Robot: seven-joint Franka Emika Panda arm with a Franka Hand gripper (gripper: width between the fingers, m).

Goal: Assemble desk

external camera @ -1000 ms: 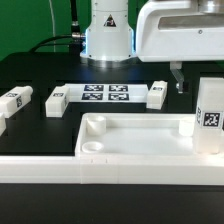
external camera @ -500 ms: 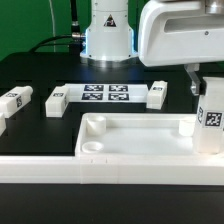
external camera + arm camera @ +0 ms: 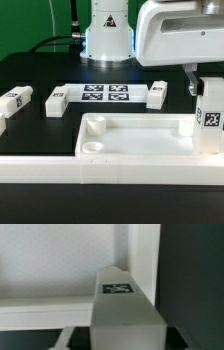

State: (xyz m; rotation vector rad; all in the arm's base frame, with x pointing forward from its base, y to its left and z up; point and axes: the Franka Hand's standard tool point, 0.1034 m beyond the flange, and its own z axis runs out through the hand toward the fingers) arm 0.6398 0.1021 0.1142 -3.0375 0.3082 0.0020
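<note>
Standing blocky white leg (image 3: 211, 118) at smooth rimmed desk top (image 3: 130, 158)

In the exterior view, take the top (image 3: 130, 152) as the clock's middle. The marker board (image 3: 105, 93) lies back at 12. One leg (image 3: 55, 100) lies at the board's 9, a second leg (image 3: 158, 95) at its 3. A third leg (image 3: 14, 102) lies at 10. The fourth leg (image 3: 210, 120) stands at the top's 3 o'clock corner, held in my gripper (image 3: 200, 82).
</note>
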